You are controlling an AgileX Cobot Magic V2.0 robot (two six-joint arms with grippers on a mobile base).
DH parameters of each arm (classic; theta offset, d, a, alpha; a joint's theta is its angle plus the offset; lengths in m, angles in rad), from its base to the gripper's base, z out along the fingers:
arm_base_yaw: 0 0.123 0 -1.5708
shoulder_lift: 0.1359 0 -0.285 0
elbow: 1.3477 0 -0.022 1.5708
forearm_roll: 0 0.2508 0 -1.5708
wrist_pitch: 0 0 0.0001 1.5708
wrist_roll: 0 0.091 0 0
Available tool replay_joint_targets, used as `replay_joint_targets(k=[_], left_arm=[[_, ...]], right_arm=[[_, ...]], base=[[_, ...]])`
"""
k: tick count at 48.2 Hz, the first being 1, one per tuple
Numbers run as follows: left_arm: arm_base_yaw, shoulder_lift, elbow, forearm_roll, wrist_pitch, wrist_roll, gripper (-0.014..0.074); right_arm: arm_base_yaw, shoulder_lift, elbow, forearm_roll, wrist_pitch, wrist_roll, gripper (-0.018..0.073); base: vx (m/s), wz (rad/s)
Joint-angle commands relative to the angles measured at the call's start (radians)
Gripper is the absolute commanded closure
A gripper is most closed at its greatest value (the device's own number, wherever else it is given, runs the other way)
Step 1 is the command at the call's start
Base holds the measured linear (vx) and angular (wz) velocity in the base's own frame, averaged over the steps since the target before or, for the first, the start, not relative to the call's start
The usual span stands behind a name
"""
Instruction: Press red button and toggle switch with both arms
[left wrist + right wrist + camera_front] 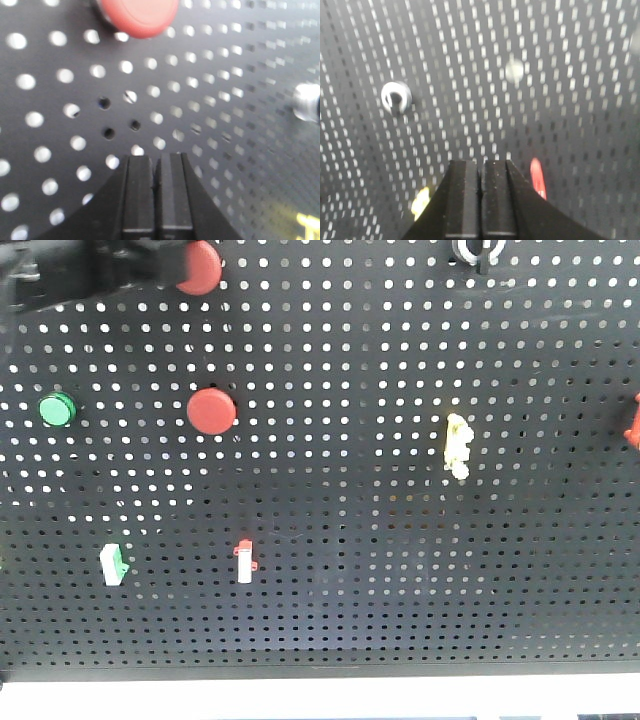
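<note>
Left wrist view: left gripper (156, 161), clenched on nothing, sits bottom centre; the red button (137, 15) lies above it at the top edge, slightly left. Right gripper (481, 165), also clenched empty, has no red button in sight; the left arm (80, 275) looks nearer.

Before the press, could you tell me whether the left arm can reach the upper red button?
Probably yes: in the wrist view its shut tool faces the button, with only bare pegboard between.

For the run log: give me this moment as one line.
left gripper: shut, short of top red button | right gripper: shut, not touching silver switch
</note>
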Motion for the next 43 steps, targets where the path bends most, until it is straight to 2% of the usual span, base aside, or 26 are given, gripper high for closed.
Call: replay_joint_targets(k=[1,4,10,15,22,26,30,33,39,43], left_arm=[[-0.003,-0.106,0.055,-0.012,-0.031,0.002,0.0594],[-0.003,-0.171,0.123,-0.011,-0.045,0.002,0.0594],[-0.003,-0.323,0.291,-0.009,-0.06,0.003,0.0594],[-0.003,-0.448,0.438,-0.009,-0.064,0.003,0.0594],[-0.003,-0.647,0.628,-0.011,-0.069,-0.007,0.0594],[-0.003,-0.75,0.731,-0.011,-0.078,-0.048,0.0594],[-0.003,-0.844,0.819,-0.011,-0.079,-0.097,0.0594],[-0.003,-0.899,0.871,-0.011,-0.063,-0.153,0.0594],[-0.003,-0.982,0.957,-0.011,-0.048,-0.174,0.0594],[-0.003,-1.002,0.981,-0.01,-0.045,-0.175,0.0594]], right_arm=[[-0.001,0.009,-0.032,0.025,-0.046,-0.053,0.0562],[-0.001,0.009,-0.032,0.069,-0.035,-0.103,0.0562],[-0.001,0.017,-0.035,0.234,-0.015,-0.27,0.0562],[-0.001,0.058,-0.065,0.433,0.048,-0.48,0.0562],[-0.001,0.176,-0.148,0.784,0.184,-0.784,0.0562],[-0.001,0.255,-0.213,0.959,0.223,-0.924,0.0562],[-0.001,0.349,-0.277,1.087,0.247,-0.992,0.0562],[-0.001,0.417,-0.326,1.139,0.266,-1.007,0.0562],[0.005,0.557,-0.436,1.199,0.321,-1.016,0.0562],[0.054,0.626,-0.495,1.197,0.305,-1.016,0.0562]], base=[[0.0,0.0],[0.0,0.0],[0.0,0.0],[0.0,0.0],[0.0,0.0],[0.0,0.0],[0.0,0.0],[0.0,0.0],[0.0,0.0],[0.0,0.0]])
